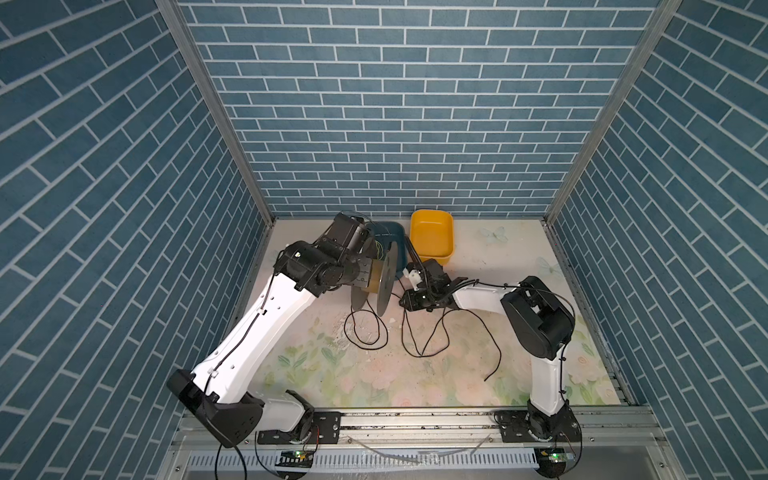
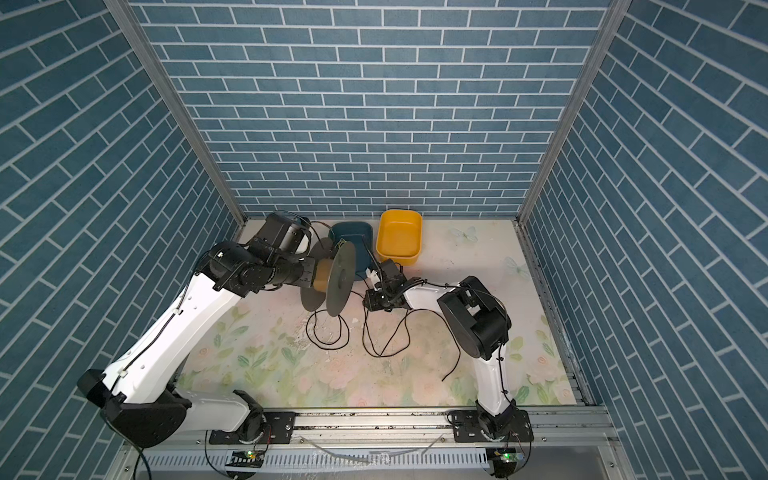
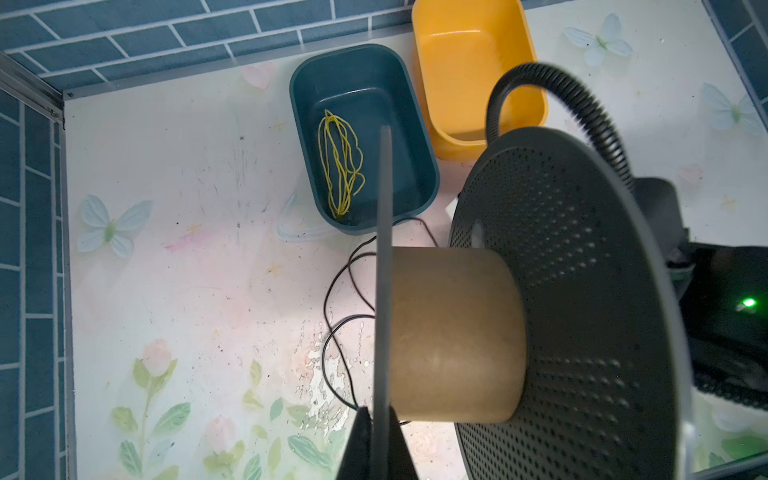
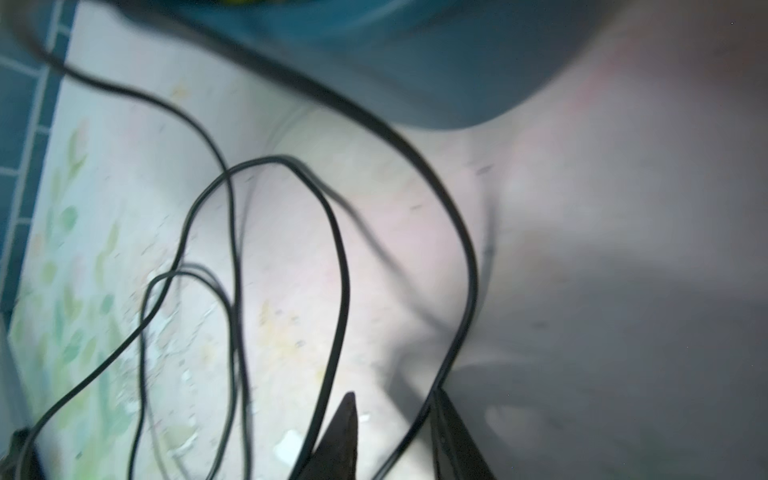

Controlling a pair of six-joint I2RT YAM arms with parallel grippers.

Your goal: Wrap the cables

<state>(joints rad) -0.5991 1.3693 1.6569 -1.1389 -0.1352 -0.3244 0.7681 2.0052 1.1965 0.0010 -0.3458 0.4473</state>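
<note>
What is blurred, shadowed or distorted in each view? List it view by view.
Right wrist view: soft all over, the black cable smeared, the blue tub out of focus, a broad shadow over the table. Left wrist view: sharp on the yellow strands, the spool looming near the lens, a green light flaring. Both top views: sharp, evenly lit, walls leaning outward.

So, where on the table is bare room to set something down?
Bare: the table strip between the cable loops and the front rail, and the far right corner beside the yellow tub. Crowded: the middle, under the spool.
</note>
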